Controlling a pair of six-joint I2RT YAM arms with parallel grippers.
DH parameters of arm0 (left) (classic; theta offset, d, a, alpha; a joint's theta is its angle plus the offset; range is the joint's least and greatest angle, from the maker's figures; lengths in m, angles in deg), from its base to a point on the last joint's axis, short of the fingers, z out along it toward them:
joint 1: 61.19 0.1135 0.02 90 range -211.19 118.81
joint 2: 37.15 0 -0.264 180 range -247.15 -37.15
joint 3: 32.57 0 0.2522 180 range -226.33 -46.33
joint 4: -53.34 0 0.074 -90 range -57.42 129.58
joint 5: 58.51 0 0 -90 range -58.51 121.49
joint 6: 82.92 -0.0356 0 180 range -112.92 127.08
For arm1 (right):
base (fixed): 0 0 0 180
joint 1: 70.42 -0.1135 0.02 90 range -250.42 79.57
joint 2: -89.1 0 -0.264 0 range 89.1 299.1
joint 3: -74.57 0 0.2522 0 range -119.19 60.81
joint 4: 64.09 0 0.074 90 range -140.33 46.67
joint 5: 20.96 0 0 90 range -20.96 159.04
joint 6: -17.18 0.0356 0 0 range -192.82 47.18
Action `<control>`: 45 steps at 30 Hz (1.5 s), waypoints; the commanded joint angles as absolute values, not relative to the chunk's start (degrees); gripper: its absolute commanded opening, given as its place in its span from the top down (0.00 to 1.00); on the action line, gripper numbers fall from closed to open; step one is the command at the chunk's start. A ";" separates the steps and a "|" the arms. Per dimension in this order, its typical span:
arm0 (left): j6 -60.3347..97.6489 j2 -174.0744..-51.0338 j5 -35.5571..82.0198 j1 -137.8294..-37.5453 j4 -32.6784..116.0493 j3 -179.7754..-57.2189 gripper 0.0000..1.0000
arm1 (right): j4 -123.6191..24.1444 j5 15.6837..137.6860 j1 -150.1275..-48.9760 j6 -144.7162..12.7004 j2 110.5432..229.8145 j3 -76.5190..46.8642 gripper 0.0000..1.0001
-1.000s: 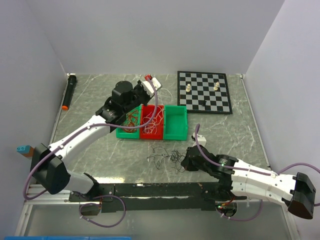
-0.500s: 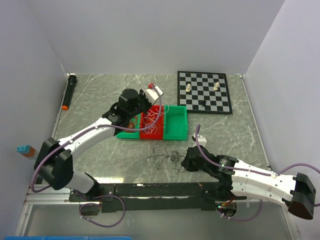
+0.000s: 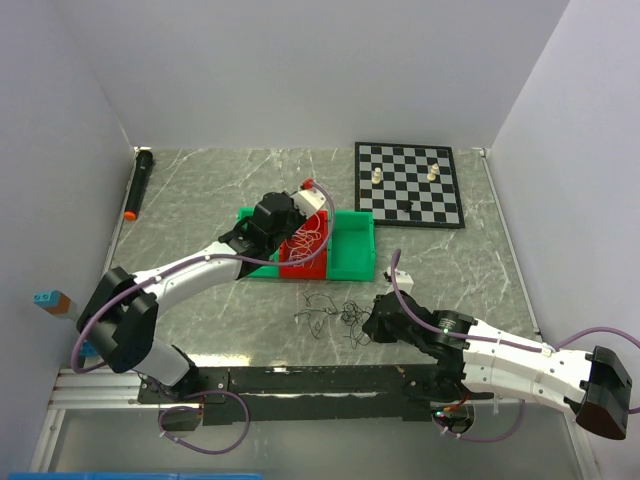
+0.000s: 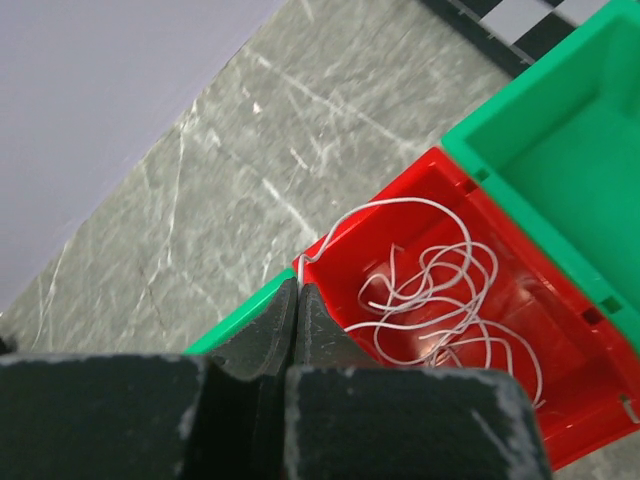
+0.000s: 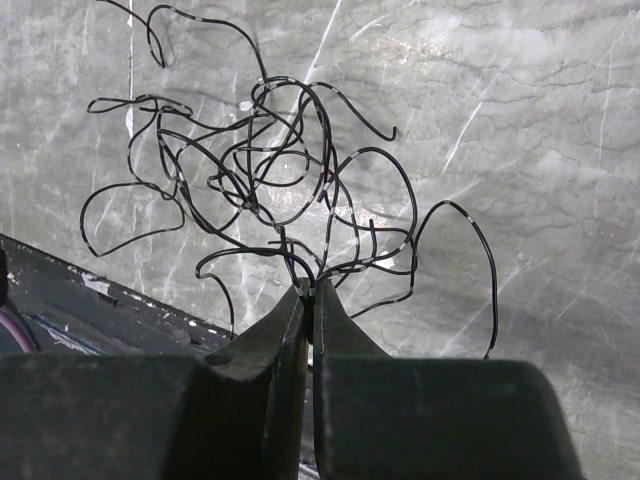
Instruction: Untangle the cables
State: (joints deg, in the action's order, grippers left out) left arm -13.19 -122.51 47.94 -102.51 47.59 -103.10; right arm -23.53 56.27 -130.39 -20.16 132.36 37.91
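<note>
Now the left arm (image 3: 190,272) reaches to a row of three bins at the middle of the bench (image 3: 200,190), and the left jaws hang over the far left corner of the red bin (image 3: 303,270). They are pressed together, and the end of one of the white cables (image 4: 430,290) runs up to their tips, pinched there. The rest of the white bunch lies in loose curls on the floor of the red bin. A green bin (image 3: 352,262) touches the red one on its right; another green bin (image 3: 250,213) on its left is mostly hidden under the arm. Nearer, the right arm (image 3: 500,360) stretches in low from the right, and the right jaws are closed on strands of the black cables (image 5: 270,170). That tangle spreads over the bare bench just left of the jaws, near the bins but apart from them. A chessboard (image 3: 408,186) with a few pieces lies at the far right, and a black stick (image 3: 137,185) with an orange tip lies at the far left edge.
</note>
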 commanded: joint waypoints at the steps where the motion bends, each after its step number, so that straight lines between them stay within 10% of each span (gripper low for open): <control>1: -13.75 -122.05 52.76 -102.67 46.88 -101.70 0.99 | -24.58 56.12 -130.01 -19.83 131.99 38.48 1.00; 31: -4.00 -137.34 34.92 -103.64 46.45 -110.22 0.98 | -26.78 57.97 -128.43 -19.03 130.76 41.29 1.00; 36: -3.91 -135.42 34.83 -102.32 45.99 -106.89 0.78 | -27.04 58.14 -127.82 -19.30 129.97 41.56 1.00; 45: -8.83 -126.20 33.17 -101.53 37.84 -107.93 0.11 | -26.69 58.58 -127.46 -21.05 130.06 39.71 1.00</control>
State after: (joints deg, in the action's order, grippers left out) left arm -7.42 -134.27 35.18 -101.63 41.45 -105.33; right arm -25.86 58.43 -127.74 -20.25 130.79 41.37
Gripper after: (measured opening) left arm 0.817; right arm 0.076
